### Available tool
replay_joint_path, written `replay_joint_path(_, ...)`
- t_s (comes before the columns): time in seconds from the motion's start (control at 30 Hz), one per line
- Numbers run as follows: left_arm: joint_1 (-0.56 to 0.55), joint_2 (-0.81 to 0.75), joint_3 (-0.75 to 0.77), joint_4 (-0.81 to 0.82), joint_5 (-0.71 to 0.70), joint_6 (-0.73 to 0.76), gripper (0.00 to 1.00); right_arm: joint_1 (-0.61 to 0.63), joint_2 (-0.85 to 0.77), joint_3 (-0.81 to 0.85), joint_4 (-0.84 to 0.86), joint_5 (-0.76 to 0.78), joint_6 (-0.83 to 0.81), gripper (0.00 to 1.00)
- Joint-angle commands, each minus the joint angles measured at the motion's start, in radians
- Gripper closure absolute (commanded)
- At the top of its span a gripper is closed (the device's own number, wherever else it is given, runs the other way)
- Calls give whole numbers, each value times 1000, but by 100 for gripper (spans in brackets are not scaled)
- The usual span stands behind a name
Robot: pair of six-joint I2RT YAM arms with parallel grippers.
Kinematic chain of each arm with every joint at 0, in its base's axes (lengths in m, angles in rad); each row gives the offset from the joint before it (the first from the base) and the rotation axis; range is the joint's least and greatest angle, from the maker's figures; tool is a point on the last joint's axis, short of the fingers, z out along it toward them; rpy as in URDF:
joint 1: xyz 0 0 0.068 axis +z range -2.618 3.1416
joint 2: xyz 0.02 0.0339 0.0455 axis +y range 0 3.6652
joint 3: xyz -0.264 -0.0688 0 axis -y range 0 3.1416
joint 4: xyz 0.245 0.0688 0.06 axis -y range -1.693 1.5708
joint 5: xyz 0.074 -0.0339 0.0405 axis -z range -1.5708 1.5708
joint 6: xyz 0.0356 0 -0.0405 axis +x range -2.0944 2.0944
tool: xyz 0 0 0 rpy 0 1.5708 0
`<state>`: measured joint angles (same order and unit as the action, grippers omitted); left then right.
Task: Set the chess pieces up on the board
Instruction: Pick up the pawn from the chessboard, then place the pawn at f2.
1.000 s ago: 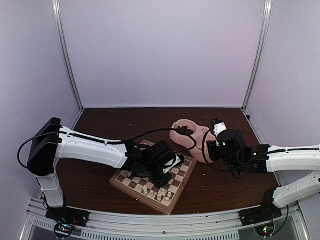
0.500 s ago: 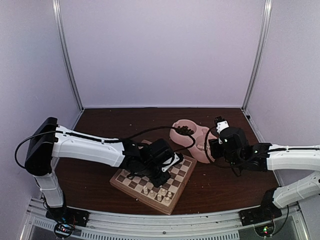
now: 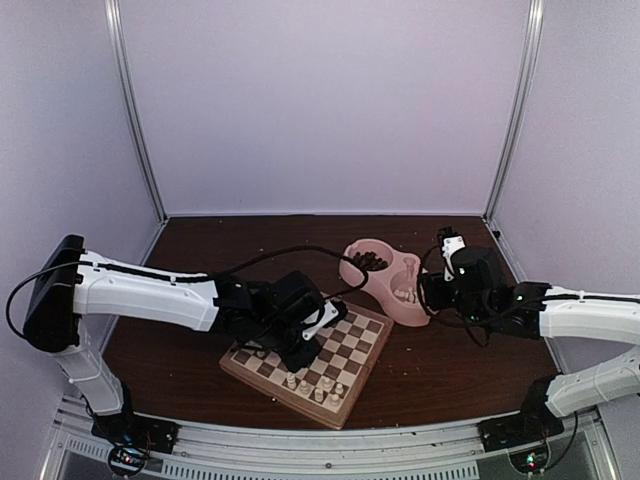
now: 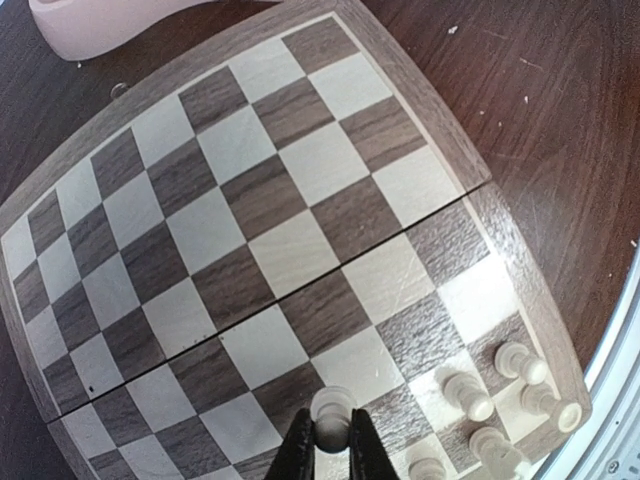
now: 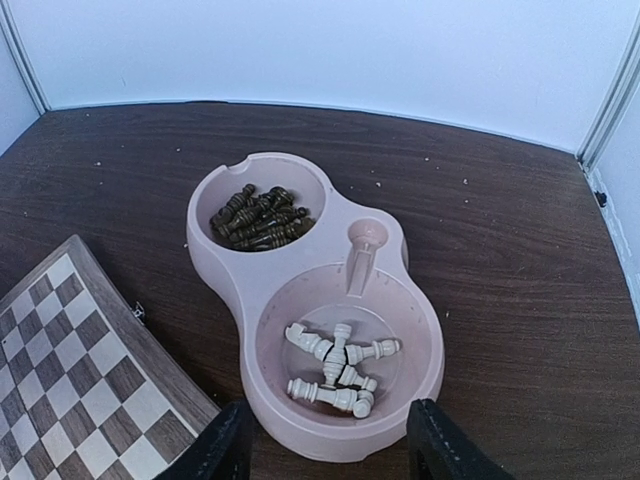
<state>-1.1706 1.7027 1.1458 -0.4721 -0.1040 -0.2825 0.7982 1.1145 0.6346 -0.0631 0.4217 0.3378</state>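
Note:
The board point(image 3: 283, 396) lies at the table's front centre and fills the left wrist view point(image 4: 300, 200). Several cream chess pieces point(image 4: 466, 392) stand on its near corner point(image 3: 318, 390). My left gripper point(image 4: 330, 447) is shut on one cream pawn point(image 4: 331, 415), held upright just over the board's near rows beside those pieces; in the top view the gripper point(image 3: 300, 350) hangs over the board's middle. My right gripper point(image 5: 335, 445) stands open above the near compartment of the pink bowl point(image 5: 215, 262), where several more cream pieces point(image 5: 340, 365) lie. Nothing is between its fingers.
The bowl's far compartment holds dark brown pieces point(image 5: 258, 215). In the top view the bowl point(image 3: 385, 292) sits right of the board, with the right gripper point(image 3: 432, 296) at its right side. Booth walls enclose the table.
The left gripper has closed on the pawn and moved left over the board. The right gripper has drifted slightly right and back over the bowl.

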Motion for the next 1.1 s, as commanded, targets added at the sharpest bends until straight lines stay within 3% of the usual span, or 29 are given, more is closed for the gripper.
replay_joint_path(0.0,3,-75,-48,17,8,-3,91,-34,55,20,4,-84,11,45)
replay_joint_path(0.1,4,-107,-78,26,7,15,91,-75,133,79,-37,-189,20,49)
replay_joint_path(0.43,3,-103,-88,58,72,47,91,-179,347,346,-269,-277,73,48)
replay_joint_path(0.87,4,-99,-104,83,100,47,90,-223,574,418,-169,-307,79,49)
replay_joint_path(1.07,2,-95,-105,89,90,44,90,-223,660,474,-253,-274,73,49)
